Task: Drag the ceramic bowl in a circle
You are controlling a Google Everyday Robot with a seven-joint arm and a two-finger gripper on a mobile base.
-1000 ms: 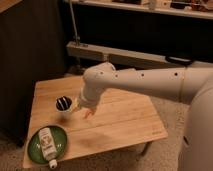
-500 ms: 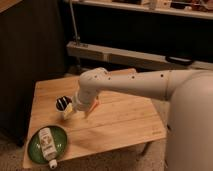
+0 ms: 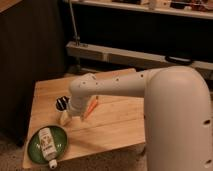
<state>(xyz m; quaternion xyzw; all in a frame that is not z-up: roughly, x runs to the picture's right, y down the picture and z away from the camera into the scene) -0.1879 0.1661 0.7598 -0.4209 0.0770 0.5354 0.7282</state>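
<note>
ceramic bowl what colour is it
The bowl is glossy green, camera view; open gripper just behind it.

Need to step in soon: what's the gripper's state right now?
Gripper: open, holding nothing, over the table between the cup and the ceramic bowl.

Dim, warm light, with the room behind me in darkness.
Overhead light puts a soft sheen on my arm (image 3: pixel 125 82). My gripper (image 3: pixel 66 118) hangs low over the left of the table (image 3: pixel 120 125), shadowing the wood beneath.
</note>
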